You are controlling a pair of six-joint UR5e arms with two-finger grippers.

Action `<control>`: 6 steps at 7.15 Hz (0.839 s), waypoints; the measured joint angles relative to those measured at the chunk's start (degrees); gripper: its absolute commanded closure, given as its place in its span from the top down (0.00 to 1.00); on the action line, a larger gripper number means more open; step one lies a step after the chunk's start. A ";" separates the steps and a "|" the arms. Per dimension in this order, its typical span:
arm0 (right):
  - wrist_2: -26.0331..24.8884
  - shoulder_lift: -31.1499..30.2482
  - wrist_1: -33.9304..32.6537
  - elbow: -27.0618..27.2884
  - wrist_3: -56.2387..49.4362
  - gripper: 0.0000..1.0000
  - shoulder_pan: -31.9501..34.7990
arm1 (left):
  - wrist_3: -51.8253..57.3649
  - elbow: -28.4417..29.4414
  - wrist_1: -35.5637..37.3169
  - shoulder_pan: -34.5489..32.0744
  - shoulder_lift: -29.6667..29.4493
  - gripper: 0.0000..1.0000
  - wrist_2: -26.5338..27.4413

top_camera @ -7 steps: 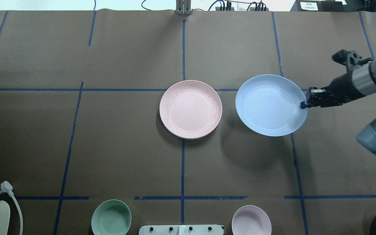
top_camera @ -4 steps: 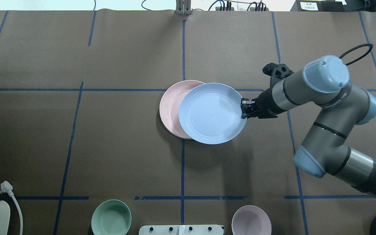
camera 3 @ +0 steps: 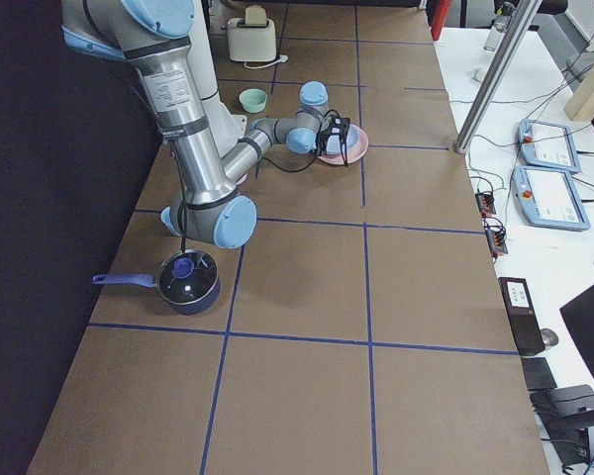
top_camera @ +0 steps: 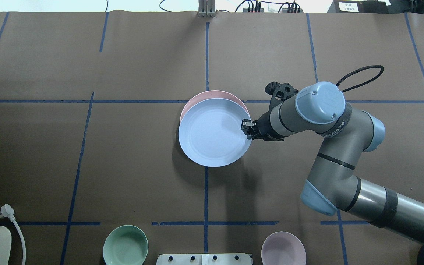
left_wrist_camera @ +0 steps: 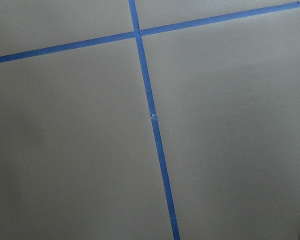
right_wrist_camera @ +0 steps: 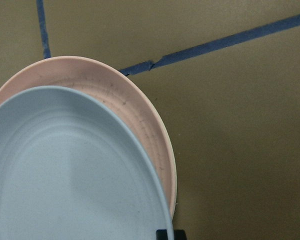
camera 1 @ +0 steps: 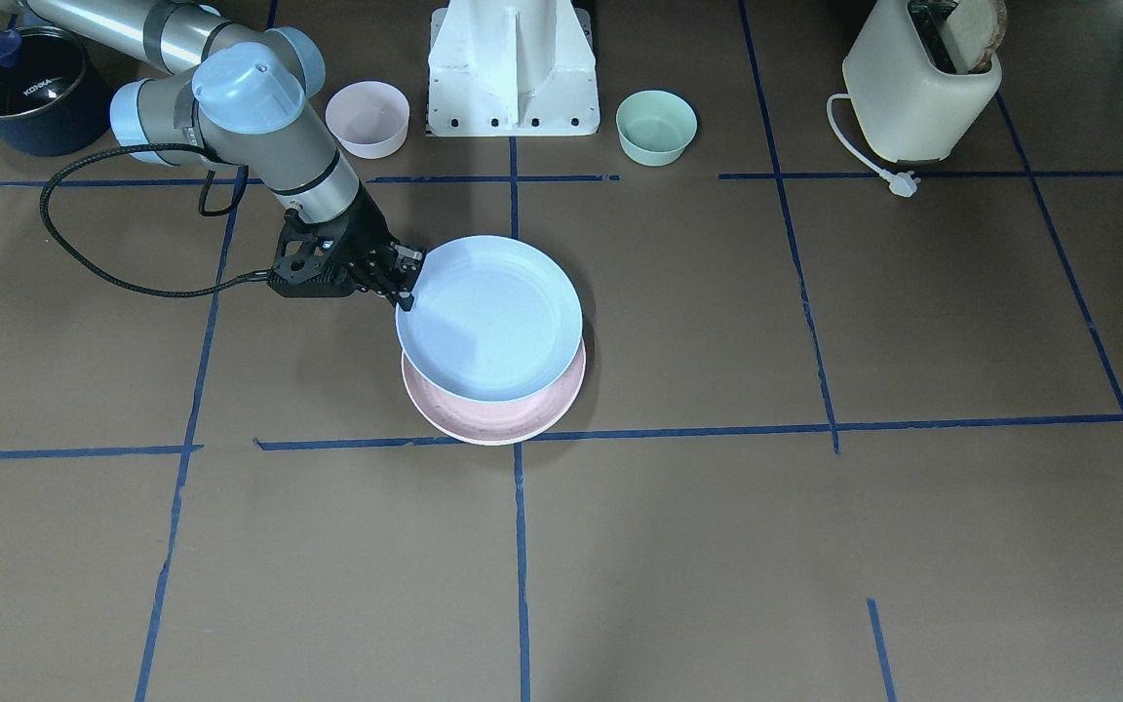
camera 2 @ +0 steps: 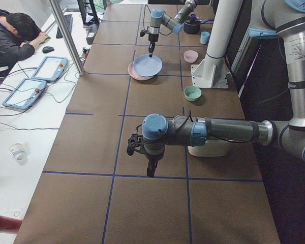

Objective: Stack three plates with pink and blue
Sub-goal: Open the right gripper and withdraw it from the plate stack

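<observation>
My right gripper (top_camera: 247,130) is shut on the right rim of the pale blue plate (top_camera: 215,132) and holds it just over the pink plate (top_camera: 212,95), covering most of it. In the front view the blue plate (camera 1: 489,317) sits offset toward the robot, with the pink plate (camera 1: 493,424) showing as a crescent below it and the gripper (camera 1: 404,283) at its rim. A thin pale edge (right_wrist_camera: 174,175) shows under the pink rim; the cream-white plate is otherwise hidden. My left gripper (camera 2: 150,172) hangs over bare table far from the plates; it is open.
A green bowl (top_camera: 125,244) and a small pink bowl (top_camera: 283,248) stand near the robot's base. A toaster (camera 1: 922,83) with its plug (top_camera: 6,211) is on the robot's left. A dark pot (camera 1: 30,93) and a blue cup (camera 2: 205,37) are on its right.
My right arm has carried the blue plate leftward, from beside the pink plate to over it. The pink plate has not moved.
</observation>
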 measured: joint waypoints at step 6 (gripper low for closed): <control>11.54 -1.11 -7.30 -1.07 -17.47 1.00 10.34 | 0.12 1.18 -0.55 0.07 -0.40 1.00 0.15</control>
